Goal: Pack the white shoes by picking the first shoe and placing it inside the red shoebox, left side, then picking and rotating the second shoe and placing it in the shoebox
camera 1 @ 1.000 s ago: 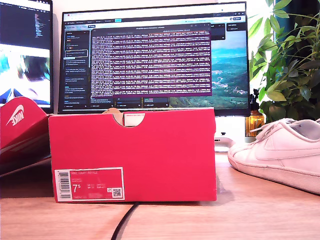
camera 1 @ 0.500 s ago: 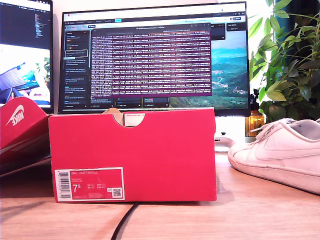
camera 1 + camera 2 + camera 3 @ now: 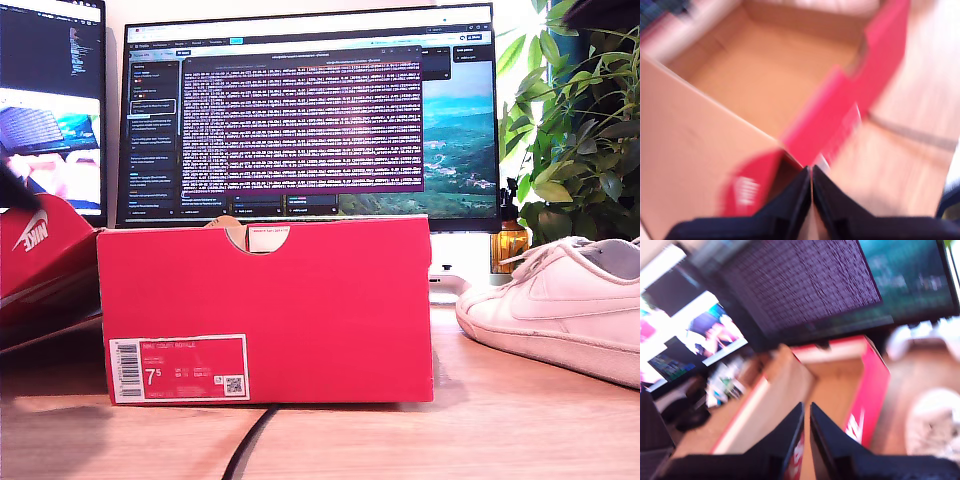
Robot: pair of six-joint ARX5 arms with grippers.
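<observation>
Black cable [image 3: 250, 443] runs over the wooden tabletop [image 3: 450, 440] nearest the exterior camera and goes under the front edge of the red shoebox [image 3: 265, 310]. Shoebox stands upright on the tabletop, label side facing that camera: barcode label [image 3: 179, 368] reading 7.5 low on the front, half-round notch in the top edge.

My first gripper [image 3: 811, 172]: jaws pressed together, nothing between them, hanging over the box near a corner. First wrist view is blurred but shows the brown box floor bare [image 3: 770, 80].

My second gripper [image 3: 806, 412]: jaws nearly touching, thin gap only, holding nothing, also above the open shoebox [image 3: 840, 375]. Blurred too.

White shoe [image 3: 560, 305] sits on the tabletop beside the shoebox, to the exterior view's right of it, apart from it, toe toward the box, laces up. Second wrist view shows two white blurs outside the box wall: one [image 3: 932, 427] just beside it, another [image 3: 922, 340] further off. Likely the shoes, too smeared to tell more.

Red lid [image 3: 40, 255] with white swoosh leans beside the box on its other side.

Behind the shoebox: wide monitor [image 3: 310, 115] with terminal text, a second screen [image 3: 50, 100] beyond the lid, leafy plant [image 3: 580, 120] behind the shoe, amber bottle [image 3: 508, 245] at its base.
</observation>
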